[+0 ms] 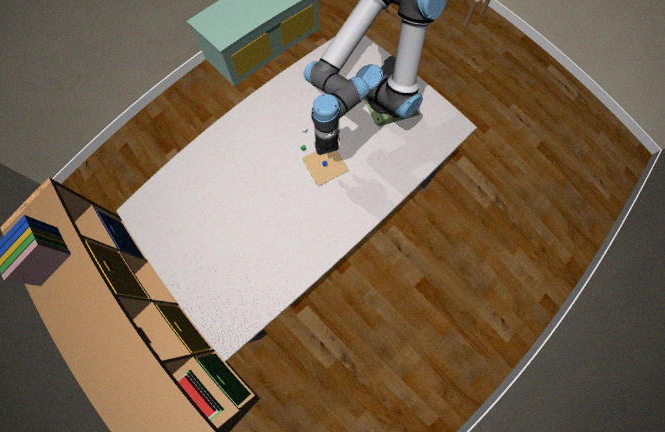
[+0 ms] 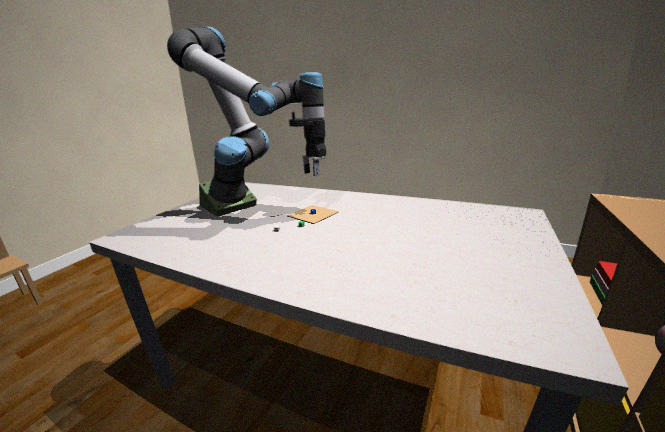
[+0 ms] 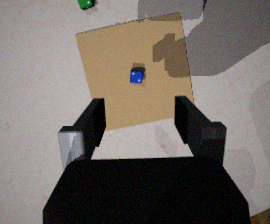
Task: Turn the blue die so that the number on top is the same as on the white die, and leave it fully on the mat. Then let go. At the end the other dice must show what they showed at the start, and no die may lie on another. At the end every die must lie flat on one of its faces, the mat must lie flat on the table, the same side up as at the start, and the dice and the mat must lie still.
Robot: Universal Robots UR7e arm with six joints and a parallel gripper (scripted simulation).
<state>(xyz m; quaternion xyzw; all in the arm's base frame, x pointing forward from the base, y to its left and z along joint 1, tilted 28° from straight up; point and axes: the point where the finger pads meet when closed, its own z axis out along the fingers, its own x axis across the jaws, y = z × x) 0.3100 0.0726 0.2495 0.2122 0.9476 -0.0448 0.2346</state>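
The blue die lies on the tan mat, near its middle; it also shows in the top view and the exterior view. The mat lies flat on the table. The green die lies on the table just off the mat's corner. The white die lies farther off, toward the arm's base; it is not in the wrist view. My gripper is open and empty, high above the mat. The blue die's top number is 2; the other dice's top numbers are too small to read.
The arm's base stands at the table's far end, behind the mat. A shelf unit stands off the table's near end and a green cabinet beyond the far side.
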